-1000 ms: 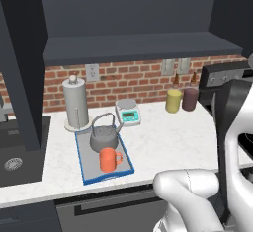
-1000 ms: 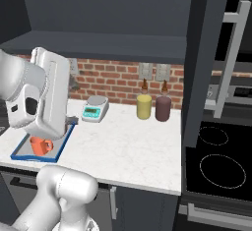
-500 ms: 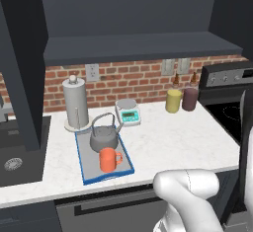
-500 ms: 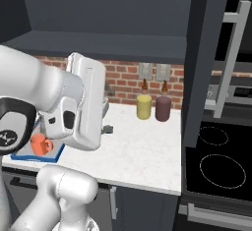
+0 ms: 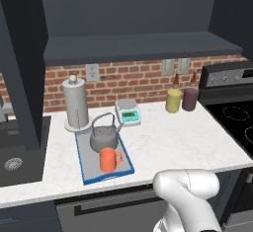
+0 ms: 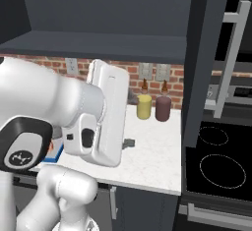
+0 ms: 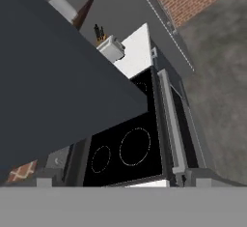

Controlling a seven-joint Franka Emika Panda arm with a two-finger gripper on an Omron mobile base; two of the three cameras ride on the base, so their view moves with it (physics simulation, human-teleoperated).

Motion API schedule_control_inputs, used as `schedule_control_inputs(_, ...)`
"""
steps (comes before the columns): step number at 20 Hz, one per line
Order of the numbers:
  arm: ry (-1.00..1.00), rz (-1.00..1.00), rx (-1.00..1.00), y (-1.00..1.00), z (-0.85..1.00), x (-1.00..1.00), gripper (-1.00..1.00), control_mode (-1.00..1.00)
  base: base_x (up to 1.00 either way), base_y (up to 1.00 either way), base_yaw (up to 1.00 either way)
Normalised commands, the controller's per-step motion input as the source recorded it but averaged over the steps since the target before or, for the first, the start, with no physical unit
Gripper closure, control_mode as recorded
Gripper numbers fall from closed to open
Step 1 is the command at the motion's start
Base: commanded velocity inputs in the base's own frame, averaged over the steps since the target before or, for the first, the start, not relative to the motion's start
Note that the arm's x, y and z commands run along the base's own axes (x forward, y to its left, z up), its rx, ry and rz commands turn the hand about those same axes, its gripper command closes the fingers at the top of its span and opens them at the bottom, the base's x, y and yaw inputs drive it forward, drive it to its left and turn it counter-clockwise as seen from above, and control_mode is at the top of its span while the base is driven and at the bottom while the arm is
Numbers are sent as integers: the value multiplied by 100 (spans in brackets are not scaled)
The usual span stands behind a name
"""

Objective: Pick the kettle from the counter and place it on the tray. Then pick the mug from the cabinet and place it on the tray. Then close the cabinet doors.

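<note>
With kettle (image 5: 104,138) and mug (image 5: 108,159) on the tray (image 5: 82,162), the cabinet doors remained.
Right door (image 6: 199,58) stood open beside the stove: a stiff, hinged panel, best pushed near its long bar handle (image 6: 230,58); jaw state unclear.

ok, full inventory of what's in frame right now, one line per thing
kettle: 1, grey metal, on the tray, behind the mug
mug: 1, orange, on the tray, near its front
tray: 1, grey with blue rim, on the counter, left part
counter: 1, white marble-like
paper-towel holder: 1, grey, behind the tray
scale: 1, white, by the brick wall
canisters: 2, yellow and maroon, back right of the counter
cabinet door: 1 clearly seen, navy, silver bar handle, open, right of the shelf
stove: 1, black, right of the counter
sink: 1, dark, left of the counter
robot arm: white; hand cannot be told
</note>
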Motion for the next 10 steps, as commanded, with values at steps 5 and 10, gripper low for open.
schedule_control_inputs(5, -10, -6, 0, -34, 2, -39, -100, -100, 0, 0, 0)
schedule_control_inputs(10, -6, -7, 0, -35, 10, -10, -100, -100, 0, 0, 0)
